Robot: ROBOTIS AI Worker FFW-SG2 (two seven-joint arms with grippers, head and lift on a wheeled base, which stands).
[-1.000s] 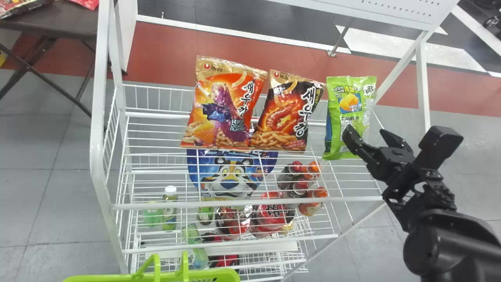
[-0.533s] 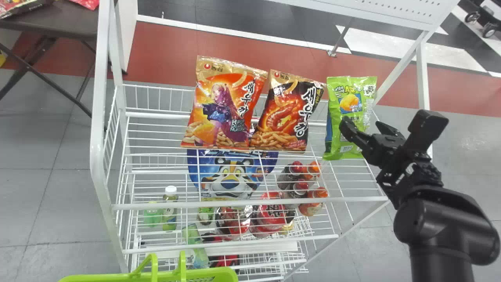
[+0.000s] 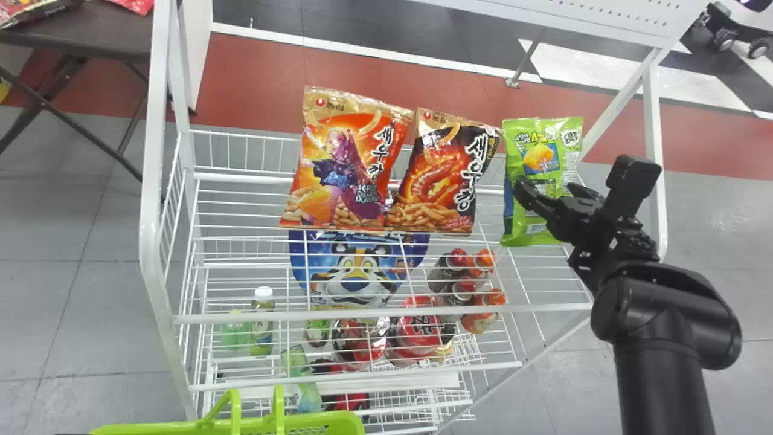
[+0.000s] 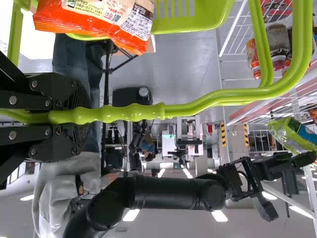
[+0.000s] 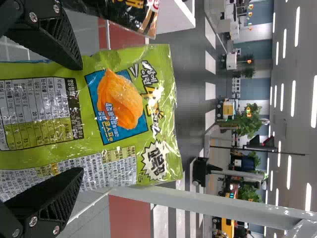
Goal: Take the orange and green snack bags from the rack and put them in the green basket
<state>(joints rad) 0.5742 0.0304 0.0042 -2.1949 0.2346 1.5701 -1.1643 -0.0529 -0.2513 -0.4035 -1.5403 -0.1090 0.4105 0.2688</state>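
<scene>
R gripper [image 5: 79, 119] is wide open, nothing held; its two fingers lie over the printed face of the green bag [image 3: 534, 145], one toward each side edge. Can't tell if they touch the film. Bag stands at the R end of the rack [image 3: 386, 315], top shelf, propped more or less upright.

Main risk, IMO: bag looks about as broad as the gap, so if the fingers close while still in front of it, they may skate off the slick face or push it back off the shelf, b/c they'd have only loose film to bite. Shallow pinch = prob. a slip en route to the basket. Coming in skewed could also nudge the dark spicy bag [image 3: 444, 175] just beside it. White post [image 3: 654, 139] is near the wrist on the outer side; a sideways swing might clip it.

L gripper [image 4: 81, 116] is clamped on the handle [image 4: 133, 113] of the green basket [image 3: 332, 422], held low in front of the rack. Orange bag [image 4: 94, 22] is w/ the basket, so prob. only the green one's left. Another orange-red bag [image 3: 344, 163] stands further L on the shelf; bottles [image 3: 462, 290] etc. sit below.
</scene>
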